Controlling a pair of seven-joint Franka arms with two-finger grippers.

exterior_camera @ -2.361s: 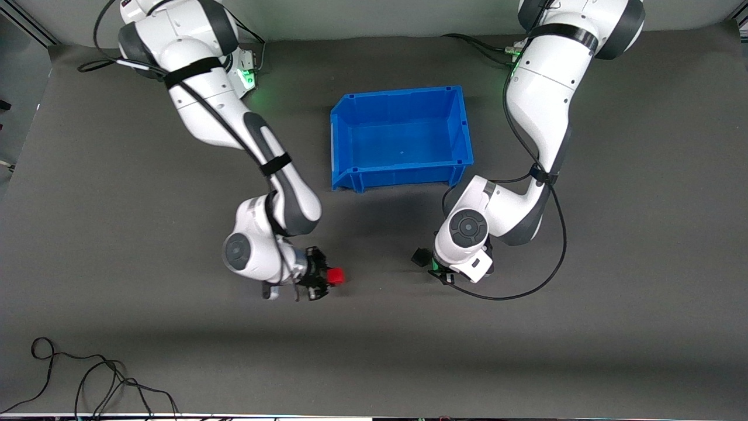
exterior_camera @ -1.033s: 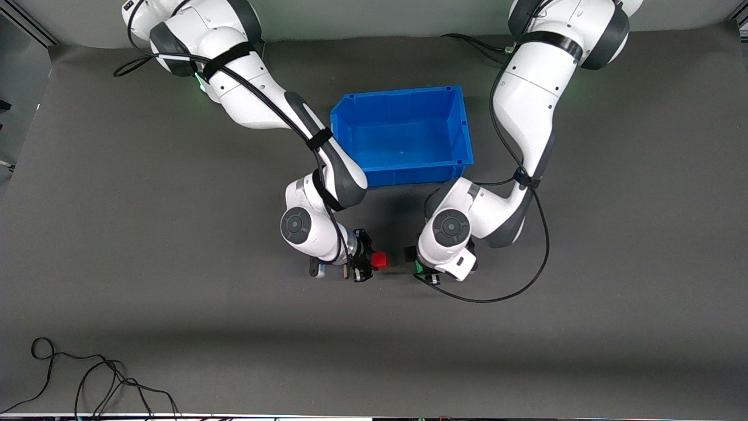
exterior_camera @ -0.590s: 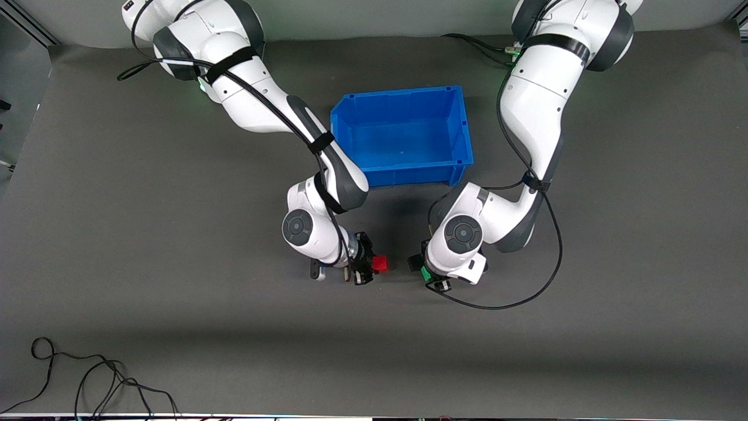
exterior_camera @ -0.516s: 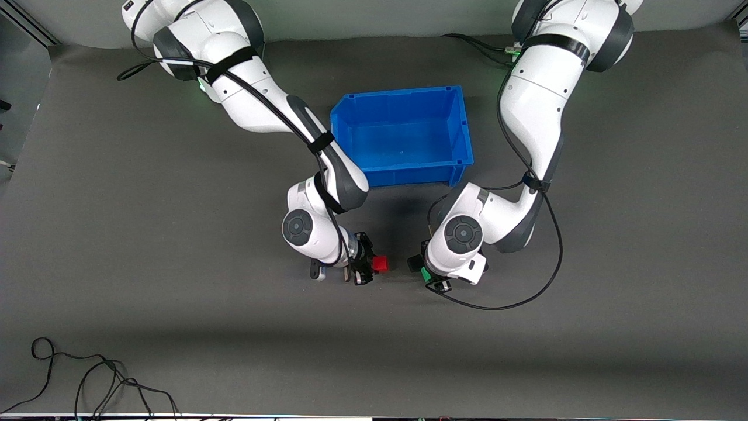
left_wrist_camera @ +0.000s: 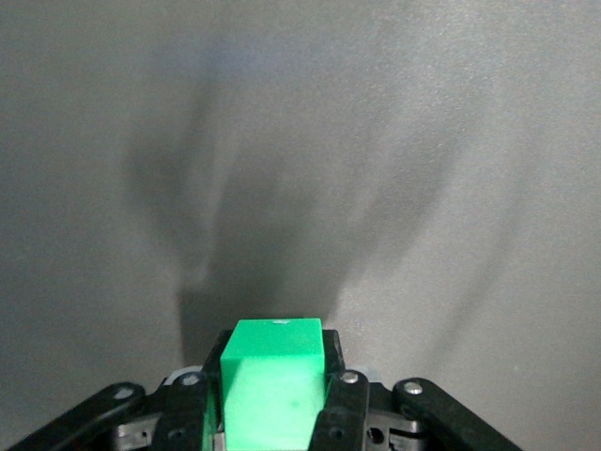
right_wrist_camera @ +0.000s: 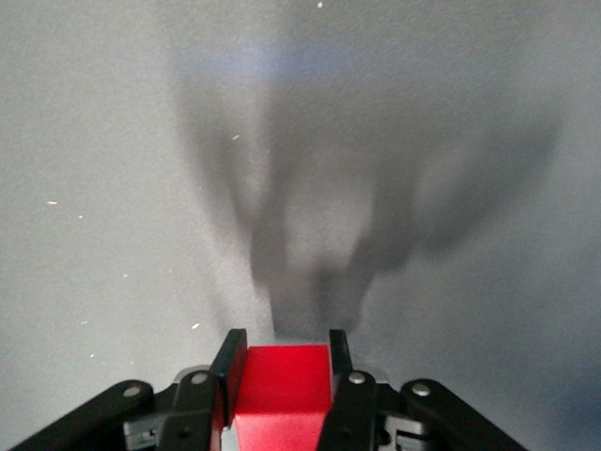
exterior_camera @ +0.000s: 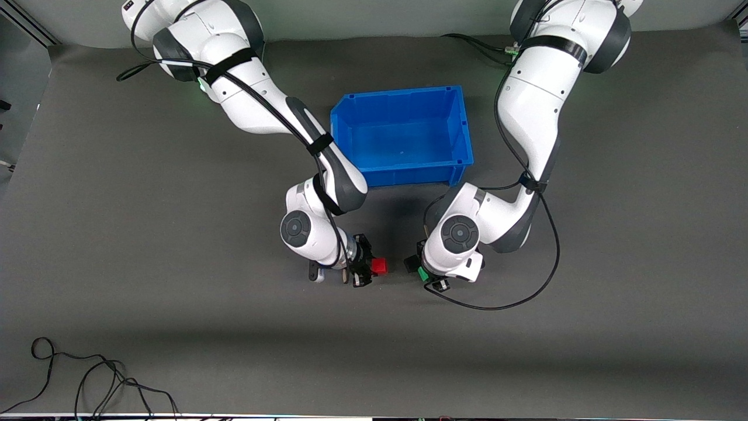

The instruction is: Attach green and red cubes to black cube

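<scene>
Left end effector [left_wrist_camera: 272,413] clamping green cube [left_wrist_camera: 272,385], black cube [exterior_camera: 411,264] only in front view

Lab bench setup here — two white robot arms [exterior_camera: 257,111] bolted along one edge of a grey-matted table [exterior_camera: 117,234]. Loose cables [exterior_camera: 87,380] trail at a corner — a blue bin [exterior_camera: 401,175] mid-table.

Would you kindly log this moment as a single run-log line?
left gripper: shut on green cube, black cube attached | right gripper: shut on red cube | gap remains | blue bin: idle
</scene>
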